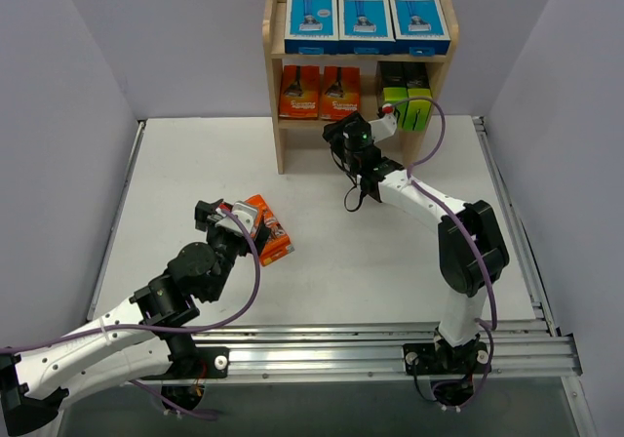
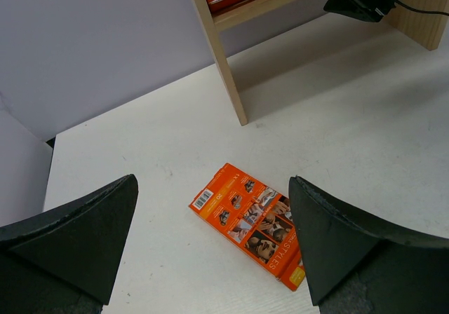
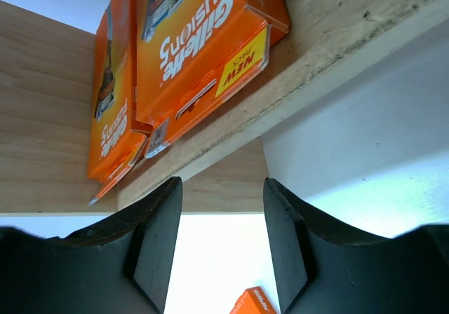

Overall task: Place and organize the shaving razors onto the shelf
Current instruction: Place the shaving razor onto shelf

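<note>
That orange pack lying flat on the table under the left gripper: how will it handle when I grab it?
The orange pack looks like a thin flat cardboard box, so probably light and fairly stiff, though a hard squeeze might dent it. Lying flat on the table, it should slide rather than tip or roll if pushed.

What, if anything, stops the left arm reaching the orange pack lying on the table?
Probably nothing, so likely yes. The left arm hovers over the orange pack with jaws wide open, the pack lying flat on the table mostly between them. The right arm is away at the shelf.
</note>
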You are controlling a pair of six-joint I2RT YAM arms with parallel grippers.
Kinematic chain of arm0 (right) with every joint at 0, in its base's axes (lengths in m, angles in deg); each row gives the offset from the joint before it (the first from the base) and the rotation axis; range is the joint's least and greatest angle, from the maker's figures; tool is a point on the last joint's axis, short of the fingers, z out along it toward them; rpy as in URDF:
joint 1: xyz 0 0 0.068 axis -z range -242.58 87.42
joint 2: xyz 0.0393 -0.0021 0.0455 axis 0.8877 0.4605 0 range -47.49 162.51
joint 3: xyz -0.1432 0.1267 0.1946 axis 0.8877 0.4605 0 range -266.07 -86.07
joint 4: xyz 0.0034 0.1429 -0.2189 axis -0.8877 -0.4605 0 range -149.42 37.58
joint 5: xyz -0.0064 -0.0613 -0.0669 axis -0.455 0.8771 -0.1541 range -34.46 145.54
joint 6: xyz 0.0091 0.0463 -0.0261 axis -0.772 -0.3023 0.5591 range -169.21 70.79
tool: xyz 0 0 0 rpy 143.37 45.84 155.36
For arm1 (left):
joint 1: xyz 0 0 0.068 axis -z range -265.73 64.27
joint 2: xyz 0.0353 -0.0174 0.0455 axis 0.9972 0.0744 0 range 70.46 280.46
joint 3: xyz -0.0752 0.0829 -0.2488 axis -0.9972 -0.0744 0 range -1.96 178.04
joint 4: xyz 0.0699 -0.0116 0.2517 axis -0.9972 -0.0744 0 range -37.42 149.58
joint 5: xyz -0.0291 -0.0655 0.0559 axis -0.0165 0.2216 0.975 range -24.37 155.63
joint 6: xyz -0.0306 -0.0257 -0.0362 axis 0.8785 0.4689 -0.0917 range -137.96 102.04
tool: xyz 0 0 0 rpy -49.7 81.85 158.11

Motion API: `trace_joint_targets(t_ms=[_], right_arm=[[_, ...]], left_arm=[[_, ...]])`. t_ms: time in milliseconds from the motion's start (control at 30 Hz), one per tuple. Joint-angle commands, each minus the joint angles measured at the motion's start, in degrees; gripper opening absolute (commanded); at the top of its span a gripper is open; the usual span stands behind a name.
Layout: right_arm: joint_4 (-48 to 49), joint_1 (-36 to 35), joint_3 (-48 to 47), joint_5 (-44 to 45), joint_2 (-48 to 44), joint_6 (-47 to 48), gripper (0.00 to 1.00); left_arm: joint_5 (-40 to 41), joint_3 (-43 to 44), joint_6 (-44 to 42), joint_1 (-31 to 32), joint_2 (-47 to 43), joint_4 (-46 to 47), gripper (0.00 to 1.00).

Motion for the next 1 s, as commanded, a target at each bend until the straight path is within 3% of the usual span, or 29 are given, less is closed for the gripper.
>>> trace_joint_targets(t_ms=[0, 433, 967], right_arm=[[3.79, 0.12, -0.05, -0.05, -2.58, -0.51, 0.45], [9.16, 0.29, 3.20, 1.09, -5.91, -0.24, 0.36], [9.87, 1.96, 0.83, 1.00, -4.33, -2.26, 0.36]], left_arm=[[0.00, 0.87, -0.55, 0.06, -0.24, 2.04, 0.97], [-0.44, 0.61, -0.90, 0.24, -1.12, 2.48, 0.98], [-1.06, 0.34, -1.34, 0.15, -0.76, 2.57, 0.98]])
